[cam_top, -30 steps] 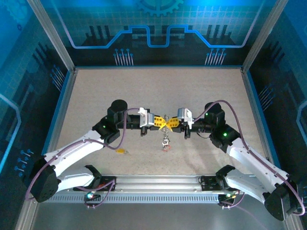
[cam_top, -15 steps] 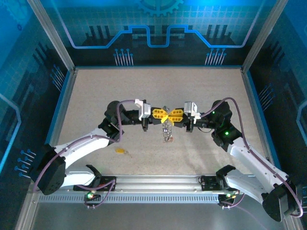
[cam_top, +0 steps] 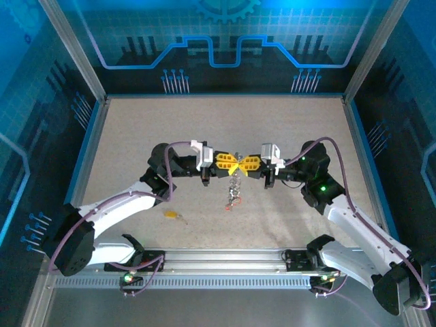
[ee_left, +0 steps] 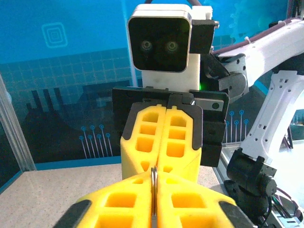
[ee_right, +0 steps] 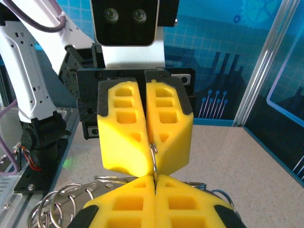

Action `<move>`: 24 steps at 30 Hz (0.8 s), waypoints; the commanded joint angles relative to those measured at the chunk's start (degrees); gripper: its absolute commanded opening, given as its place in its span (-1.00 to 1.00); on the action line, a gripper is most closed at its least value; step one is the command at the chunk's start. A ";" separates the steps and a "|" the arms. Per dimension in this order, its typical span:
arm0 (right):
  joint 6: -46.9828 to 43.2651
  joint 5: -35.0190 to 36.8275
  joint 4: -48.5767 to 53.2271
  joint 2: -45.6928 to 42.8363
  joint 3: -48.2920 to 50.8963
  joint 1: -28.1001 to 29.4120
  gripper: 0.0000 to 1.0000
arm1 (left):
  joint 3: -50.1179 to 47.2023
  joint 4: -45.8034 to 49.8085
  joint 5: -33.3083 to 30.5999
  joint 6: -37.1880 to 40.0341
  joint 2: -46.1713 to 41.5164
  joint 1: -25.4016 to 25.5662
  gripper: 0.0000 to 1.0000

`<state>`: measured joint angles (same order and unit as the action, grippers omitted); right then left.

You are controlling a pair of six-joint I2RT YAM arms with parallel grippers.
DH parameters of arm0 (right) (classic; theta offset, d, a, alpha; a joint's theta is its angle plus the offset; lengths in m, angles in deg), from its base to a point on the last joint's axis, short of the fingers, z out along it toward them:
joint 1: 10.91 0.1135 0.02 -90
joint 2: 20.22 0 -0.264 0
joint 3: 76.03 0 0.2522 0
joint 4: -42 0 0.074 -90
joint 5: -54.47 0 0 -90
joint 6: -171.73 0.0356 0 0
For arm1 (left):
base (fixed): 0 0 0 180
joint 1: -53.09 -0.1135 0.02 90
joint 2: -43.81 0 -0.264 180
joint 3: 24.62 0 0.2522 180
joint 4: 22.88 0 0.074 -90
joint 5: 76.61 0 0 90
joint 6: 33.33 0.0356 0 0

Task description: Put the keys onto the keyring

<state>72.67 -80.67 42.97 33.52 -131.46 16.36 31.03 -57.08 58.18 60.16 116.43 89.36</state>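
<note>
Table (cam_top: 136, 136): beige, speckled; blue walls around
keyring (cam_top: 234, 185): mid-table, its top loop pinched between both claws; linked rings dangle below
left gripper (cam_top: 231, 163): yellow fingers closed on that thin loop
right gripper (cam_top: 240, 164): clamped tight on it too, tip to tip with the left
yellow key (cam_top: 173, 215): flat on the table, well apart, near-left

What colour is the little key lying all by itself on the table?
Yellow. The key shows best in the top external view.

Bright even light; blue glow on back wall (cam_top: 225, 17) (mild glare); soft shadows.
</note>
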 commanded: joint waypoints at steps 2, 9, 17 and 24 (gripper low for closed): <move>-2.70 0.80 3.55 -0.55 -2.23 1.30 -1.00 | 0.34 8.50 -0.14 6.79 -2.38 1.70 -0.64; -3.21 1.17 4.42 -1.43 -1.64 1.29 -1.00 | 2.05 19.92 -0.56 13.64 -4.67 1.67 -0.66; -3.20 1.37 4.38 -2.13 -0.65 1.38 -1.00 | 2.51 22.77 -2.28 16.69 -5.39 1.70 -1.00; -2.37 -2.89 3.51 -1.90 -0.60 1.36 -0.98 | 2.76 19.75 -2.90 14.58 -4.87 1.70 -1.00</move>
<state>69.48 -79.65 50.37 32.66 -131.46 17.21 32.93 -37.08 55.23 75.22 111.60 90.60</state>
